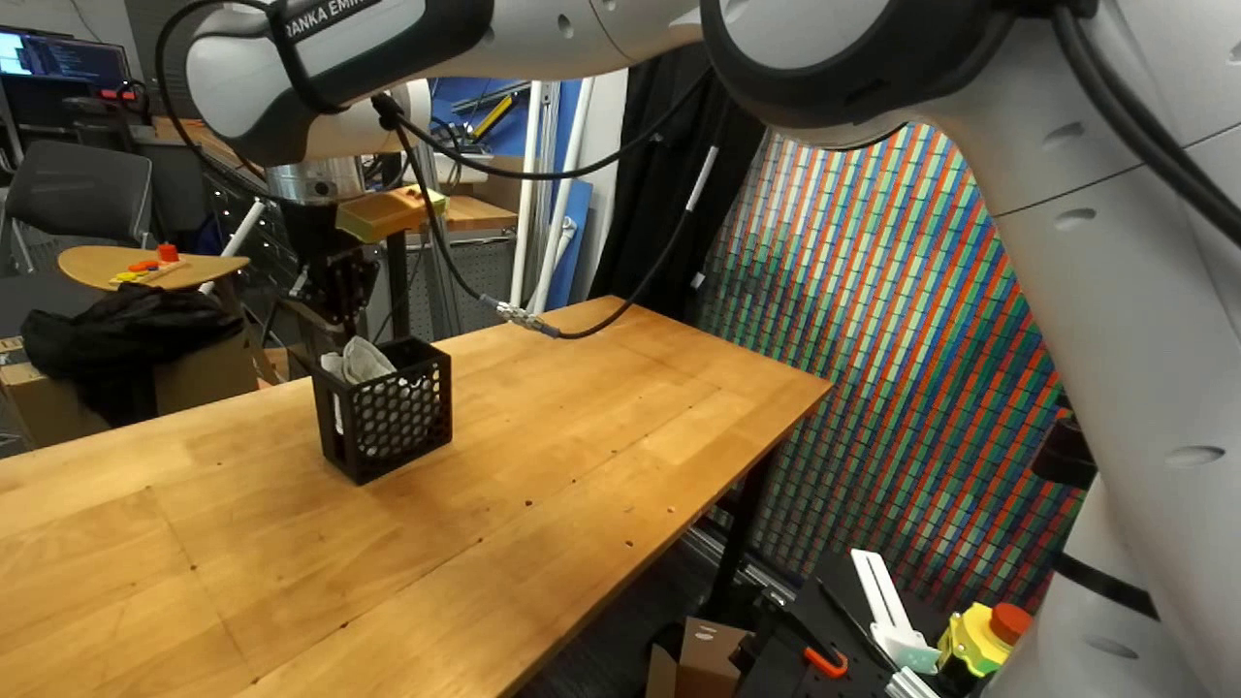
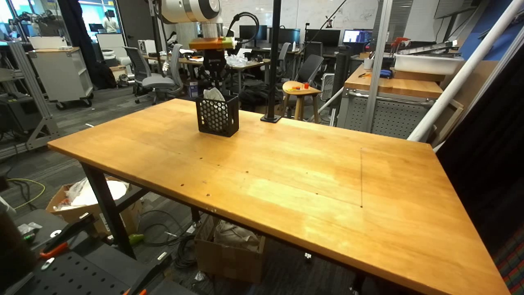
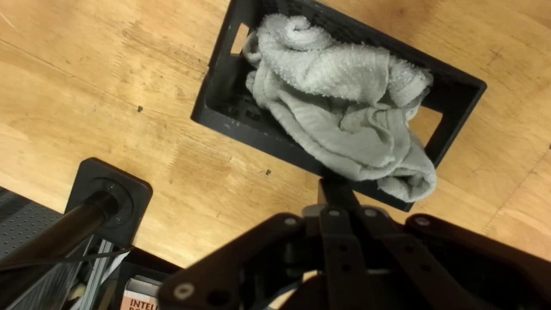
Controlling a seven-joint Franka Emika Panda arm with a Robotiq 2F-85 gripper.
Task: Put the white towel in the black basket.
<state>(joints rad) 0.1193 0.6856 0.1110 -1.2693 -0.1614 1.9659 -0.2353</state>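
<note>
Just right of centre in the lower half of the wrist view, the pincer [image 3: 340, 189] is hanging with its fingers drawn together, gripping nothing that is showing. Above it in the frame, the white towel [image 3: 331, 77] is lying bunched in the black basket [image 3: 267, 143], one rolled end crossing the rim at lower right; whether it is draping over is hard to tell. Both exterior views are showing the towel poking above the basket's top. Underneath, the worktop [image 3: 172, 64] is carrying the basket, while at lower left a black post [image 3: 56, 234] is standing on its base plate [image 3: 137, 193]. Farther off, upper right of centre in an exterior view, a wooden stool [image 2: 313, 90] is standing beyond the worktop. The placing step is apparently in its last stage, the towel looking free of the pincer; the next move is probably calling for a straight lift clear of rim and cloth, the loose end perhaps needing a tuck first.
</note>
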